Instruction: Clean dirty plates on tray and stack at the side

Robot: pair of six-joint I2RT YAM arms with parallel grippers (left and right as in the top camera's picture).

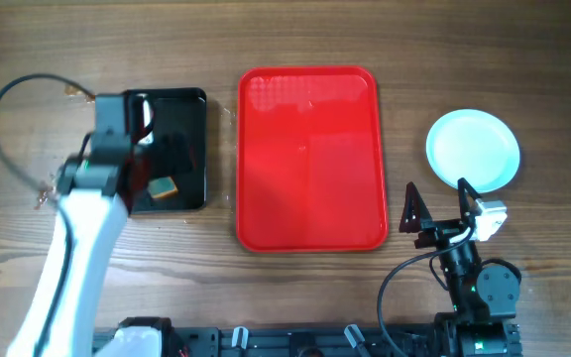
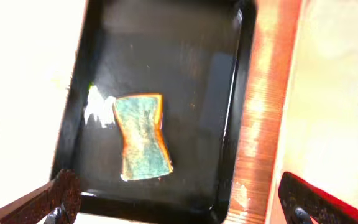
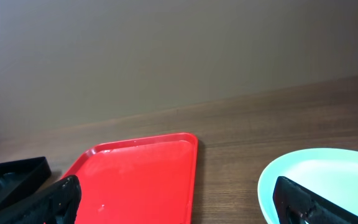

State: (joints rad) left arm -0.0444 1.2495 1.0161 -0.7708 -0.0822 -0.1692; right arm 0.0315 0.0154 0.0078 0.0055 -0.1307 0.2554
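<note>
Currently, we are holding the left gripper (image 2: 182,199) released, jaws spread wide and grasping nothing, directly above the black tray (image 2: 166,50). The sponge (image 2: 143,137) is lying flat inside that tray toward its 6 o'clock end, with a white glare of light touching its 9 o'clock side. We are judging that it is parked there because wiping is complete.

We are also holding the right gripper (image 1: 442,213) released and empty, at 6 o'clock of the plates (image 1: 472,149) and near their rim; contact cannot be confirmed.

The plates are sitting at 3 o'clock of the red tray (image 1: 310,159), off it, which suits the stacking position. From above we cannot tell how many are stacked. The top face is showing no smear.

The red tray is lying bare at the centre, with the black tray at its 9 o'clock.

Everything is resting on a wood-grain table (image 1: 365,40). A plain grey-brown wall (image 3: 166,50) is closing the room at 12 o'clock.
</note>
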